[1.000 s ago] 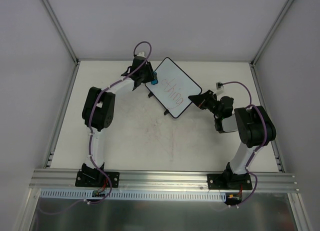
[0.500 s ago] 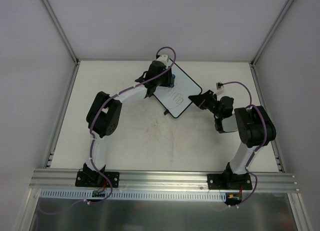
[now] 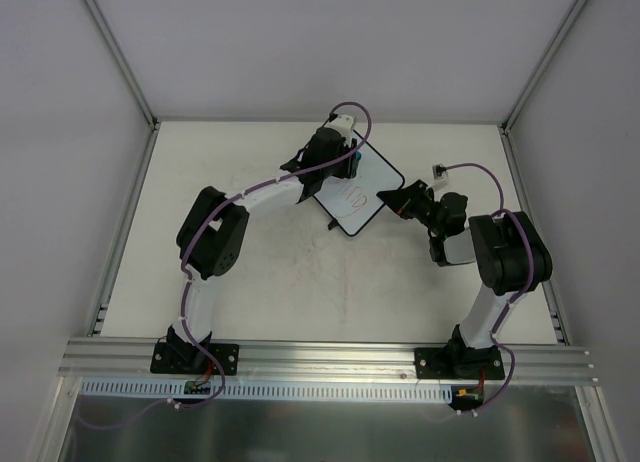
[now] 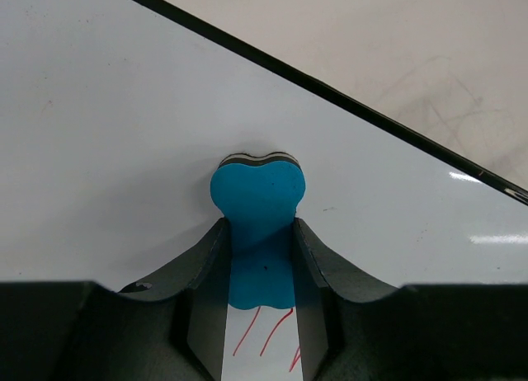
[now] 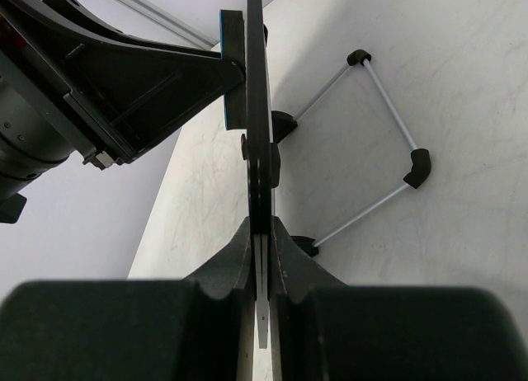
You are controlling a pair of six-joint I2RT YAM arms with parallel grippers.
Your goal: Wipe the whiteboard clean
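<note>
Right wrist view: the right tool clamped the whiteboard by its edge, bracing it standing on the far desk so the left tool, pinching the blue eraser, could press firmly.

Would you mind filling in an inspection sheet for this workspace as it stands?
Surface: white table, faintly scuffed.
Job's things: whiteboard with a wire stand at its back; a few red strokes on it.
Clutter: nothing seen.
Grippers: left gripper shut on blue eraser, pressed to the board; right gripper shut on the board's edge.
Cables: purple cables along both arms.
Surroundings: white walls; metal rail at the arm bases.
</note>
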